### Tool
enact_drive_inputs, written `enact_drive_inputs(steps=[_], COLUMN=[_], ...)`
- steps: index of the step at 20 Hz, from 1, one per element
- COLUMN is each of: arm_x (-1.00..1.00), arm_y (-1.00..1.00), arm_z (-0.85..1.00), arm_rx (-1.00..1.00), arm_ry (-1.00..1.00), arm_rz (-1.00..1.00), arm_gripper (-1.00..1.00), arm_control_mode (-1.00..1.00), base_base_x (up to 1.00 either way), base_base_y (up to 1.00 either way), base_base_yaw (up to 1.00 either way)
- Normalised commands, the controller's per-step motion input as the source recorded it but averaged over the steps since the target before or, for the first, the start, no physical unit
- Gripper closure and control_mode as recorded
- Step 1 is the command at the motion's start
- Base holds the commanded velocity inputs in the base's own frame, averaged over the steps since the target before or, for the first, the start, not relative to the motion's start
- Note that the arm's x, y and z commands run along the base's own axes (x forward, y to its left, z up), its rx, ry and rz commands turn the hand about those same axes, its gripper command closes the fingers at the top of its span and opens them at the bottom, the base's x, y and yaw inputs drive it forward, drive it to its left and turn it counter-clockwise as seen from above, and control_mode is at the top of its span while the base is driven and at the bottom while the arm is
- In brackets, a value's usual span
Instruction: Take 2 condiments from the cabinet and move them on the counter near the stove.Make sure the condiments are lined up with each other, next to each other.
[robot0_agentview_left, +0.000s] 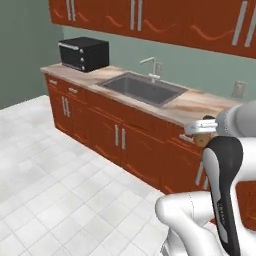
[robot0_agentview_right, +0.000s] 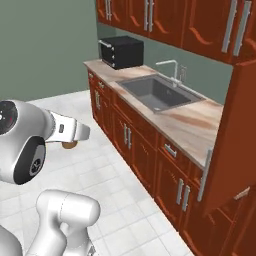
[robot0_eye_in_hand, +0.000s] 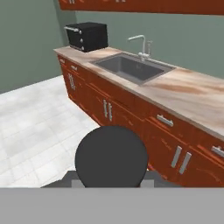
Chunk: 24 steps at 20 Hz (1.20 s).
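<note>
Black-capped shaker (robot0_eye_in_hand: 111, 156) clamped in gripper (robot0_eye_in_hand: 111, 181), off the counter (robot0_eye_in_hand: 192, 94); no condiment placed there yet.

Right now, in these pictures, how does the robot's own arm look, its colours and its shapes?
The arm is glossy white, made of rounded tube-like links with bulging elbows. A dark, almost black, panel runs along one link, and another joint has a dark oval inset. A round end cap carries a small red mark. The white gripper is flat and boxy.
</note>
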Motion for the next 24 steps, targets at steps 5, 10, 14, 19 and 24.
enact_drive_inputs(steps=[5, 10, 14, 19, 24], arm_x=[0.0, 0.0, 0.0, 0.0, 0.0], arm_y=[0.0, 0.0, 0.0, 0.0, 0.0], arm_z=[0.0, 0.0, 0.0, 0.0, 0.0], arm_rx=[0.0, 0.0, 0.0, 0.0, 0.0], arm_ry=[0.0, 0.0, 0.0, 0.0, 0.0], arm_rz=[0.0, 0.0, 0.0, 0.0, 0.0], arm_gripper=[1.0, 1.0, 1.0, 1.0, 1.0], arm_control_mode=[1.0, 1.0, 1.0, 1.0, 1.0], base_base_x=[0.0, 0.1, 0.25, 0.26, 0.03], base_base_y=[0.39, 0.33, 0.37, 0.35, 0.27], base_base_yaw=[0.54, 0.49, 0.44, 0.44, 0.5])
